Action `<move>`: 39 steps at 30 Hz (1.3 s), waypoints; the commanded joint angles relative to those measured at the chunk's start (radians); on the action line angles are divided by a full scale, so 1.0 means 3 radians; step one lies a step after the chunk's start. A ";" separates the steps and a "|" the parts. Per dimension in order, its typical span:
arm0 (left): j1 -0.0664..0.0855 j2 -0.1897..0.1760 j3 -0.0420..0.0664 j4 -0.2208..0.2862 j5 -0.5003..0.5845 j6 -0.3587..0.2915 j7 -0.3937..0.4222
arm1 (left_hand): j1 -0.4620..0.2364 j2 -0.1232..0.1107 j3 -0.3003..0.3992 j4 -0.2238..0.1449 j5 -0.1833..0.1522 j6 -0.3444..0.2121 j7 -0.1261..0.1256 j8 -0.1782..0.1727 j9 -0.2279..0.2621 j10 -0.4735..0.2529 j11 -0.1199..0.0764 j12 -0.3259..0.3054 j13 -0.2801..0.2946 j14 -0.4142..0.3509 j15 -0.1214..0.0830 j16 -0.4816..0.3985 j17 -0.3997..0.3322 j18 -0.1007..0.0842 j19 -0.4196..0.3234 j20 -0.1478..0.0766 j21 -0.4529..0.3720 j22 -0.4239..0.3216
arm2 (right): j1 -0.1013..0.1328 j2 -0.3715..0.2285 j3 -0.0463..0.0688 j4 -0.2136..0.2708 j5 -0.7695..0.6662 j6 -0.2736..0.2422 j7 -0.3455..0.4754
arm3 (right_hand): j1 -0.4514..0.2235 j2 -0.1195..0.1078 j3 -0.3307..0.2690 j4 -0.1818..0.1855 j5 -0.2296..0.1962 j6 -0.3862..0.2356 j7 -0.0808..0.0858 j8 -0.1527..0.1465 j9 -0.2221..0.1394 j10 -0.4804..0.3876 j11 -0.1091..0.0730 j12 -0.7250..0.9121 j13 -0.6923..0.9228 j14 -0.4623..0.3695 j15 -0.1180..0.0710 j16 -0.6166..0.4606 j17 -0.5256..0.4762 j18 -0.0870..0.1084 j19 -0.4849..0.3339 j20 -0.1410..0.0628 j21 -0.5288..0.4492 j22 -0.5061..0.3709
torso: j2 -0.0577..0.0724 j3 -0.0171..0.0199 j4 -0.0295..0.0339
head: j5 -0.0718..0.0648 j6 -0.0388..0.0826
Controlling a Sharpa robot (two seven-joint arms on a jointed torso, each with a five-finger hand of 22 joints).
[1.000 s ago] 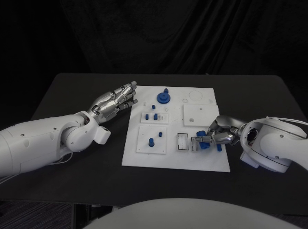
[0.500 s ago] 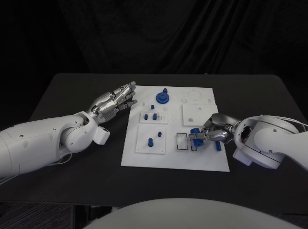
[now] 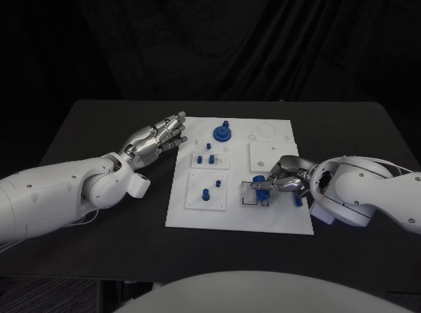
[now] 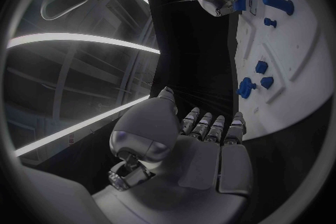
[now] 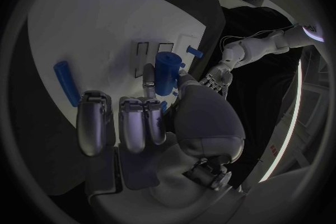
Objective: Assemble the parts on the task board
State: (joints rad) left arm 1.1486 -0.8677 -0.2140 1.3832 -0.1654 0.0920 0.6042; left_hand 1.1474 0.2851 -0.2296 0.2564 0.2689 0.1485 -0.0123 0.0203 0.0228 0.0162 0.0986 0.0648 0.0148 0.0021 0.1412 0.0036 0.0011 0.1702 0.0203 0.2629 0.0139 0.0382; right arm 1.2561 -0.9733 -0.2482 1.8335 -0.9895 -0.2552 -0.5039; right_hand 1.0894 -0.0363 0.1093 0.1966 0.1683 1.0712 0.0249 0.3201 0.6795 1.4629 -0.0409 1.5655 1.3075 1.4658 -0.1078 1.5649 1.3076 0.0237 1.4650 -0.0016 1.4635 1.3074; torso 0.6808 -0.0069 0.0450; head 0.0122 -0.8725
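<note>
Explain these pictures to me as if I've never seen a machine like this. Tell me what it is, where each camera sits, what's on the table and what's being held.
This is a robot with two white arms, each ending in a silver hand. One picture looks down from a camera on its head. The two round pictures come from cameras at the wrists, behind each hand, so they look bent.

On the black table lies a white board with recesses. Small blue parts stand or lie on it, such as a round part at the far end and a peg nearer the robot.

The right hand holds a blue part in its fingers over the board, by a small slotted spot. A blue bar lies on the board next to that hand.

The left hand holds nothing, fingers apart, beside the board's edge.
</note>
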 commanded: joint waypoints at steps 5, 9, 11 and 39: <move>-0.0007 0.0016 0.0003 -0.0007 -0.0003 0.0052 0.0035 | 0.0044 0.0002 0.0003 -0.0016 0.0015 -0.0002 0.0035 0.0022 0.0005 -0.0004 0.0026 0.0017 0.0003 -0.0007 0.0026 -0.0012 -0.0004 0.0031 0.0007 0.0016 0.0011 0.0003 | -0.0012 0.0037 0.0001 -0.0016 0.0027 0.0133 -0.0082 | 0.0013 0.0082 0.0101 -0.0137 0.0008 -0.0027 0.0022 -0.0030 -0.0009 0.0360 0.0018 0.0018 0.0878 0.0348 0.0011 0.0016 0.0870 0.0023 0.0152 0.0029 -0.0025 0.0742 | -0.0001 0.0002 0.0000 | -0.0001 0.0000; -0.0007 0.0022 0.0003 -0.0011 -0.0003 0.0055 0.0034 | 0.0045 0.0002 0.0004 -0.0017 0.0016 -0.0003 0.0035 0.0022 0.0005 -0.0005 0.0026 0.0017 0.0004 -0.0007 0.0027 -0.0012 -0.0004 0.0031 0.0007 0.0016 0.0011 0.0002 | -0.0013 0.0048 0.0001 -0.0021 0.0027 0.0182 -0.0096 | -0.0027 0.0084 0.0077 -0.0130 0.0009 -0.0059 0.0032 -0.0059 -0.0018 0.0360 0.0024 0.0018 0.0878 0.0343 0.0033 0.0004 0.0845 0.0034 0.0128 0.0045 -0.0072 0.0726 | -0.0001 0.0007 -0.0002 | -0.0003 0.0000; -0.0007 0.0023 0.0003 -0.0014 -0.0003 0.0055 0.0034 | 0.0045 0.0002 0.0004 -0.0017 0.0016 -0.0003 0.0035 0.0022 0.0005 -0.0005 0.0026 0.0017 0.0004 -0.0007 0.0027 -0.0012 -0.0004 0.0031 0.0007 0.0016 0.0011 0.0002 | -0.0014 0.0053 0.0001 -0.0023 0.0027 0.0212 -0.0103 | -0.0066 0.0087 0.0057 -0.0113 0.0008 -0.0078 0.0042 -0.0076 -0.0024 0.0360 0.0031 0.0018 0.0878 0.0340 0.0049 -0.0001 0.0835 0.0039 0.0116 0.0058 -0.0095 0.0718 | -0.0002 0.0006 0.0000 | -0.0002 0.0000; -0.0014 0.0032 0.0003 -0.0028 -0.0003 0.0065 0.0034 | 0.0053 0.0003 0.0010 -0.0030 0.0028 -0.0003 0.0040 0.0021 0.0005 -0.0006 0.0022 0.0017 0.0003 -0.0007 0.0037 -0.0012 -0.0004 0.0031 0.0007 0.0016 0.0011 0.0002 | -0.0015 0.0084 0.0001 -0.0053 0.0027 0.0232 -0.0072 | -0.0443 0.0103 -0.0168 0.0216 0.0010 -0.0175 0.0095 -0.0179 -0.0065 0.0360 0.0079 0.0018 0.0878 0.0327 0.0100 -0.0030 0.0778 0.0065 0.0071 0.0117 -0.0206 0.0684 | -0.0004 0.0005 -0.0002 | 0.0013 0.0000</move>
State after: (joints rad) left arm 1.1466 -0.8601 -0.2140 1.3745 -0.1654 0.0963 0.6027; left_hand 1.1552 0.2849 -0.2268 0.2536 0.2726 0.1484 -0.0050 0.0203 0.0226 0.0161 0.0985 0.0648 0.0145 -0.0015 0.1448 0.0037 0.0011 0.1701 0.0203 0.2629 0.0139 0.0382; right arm 1.2540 -0.9482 -0.2482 1.8181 -0.9833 -0.1893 -0.5165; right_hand 0.9626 -0.0055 0.0580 0.2566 0.1665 1.0271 0.0538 0.2718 0.6616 1.4665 -0.0230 1.5655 1.3073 1.4652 -0.0836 1.5608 1.3075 0.0237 1.4651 0.0270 1.4078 1.3079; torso 0.6796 -0.0050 0.0442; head 0.0166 -0.8725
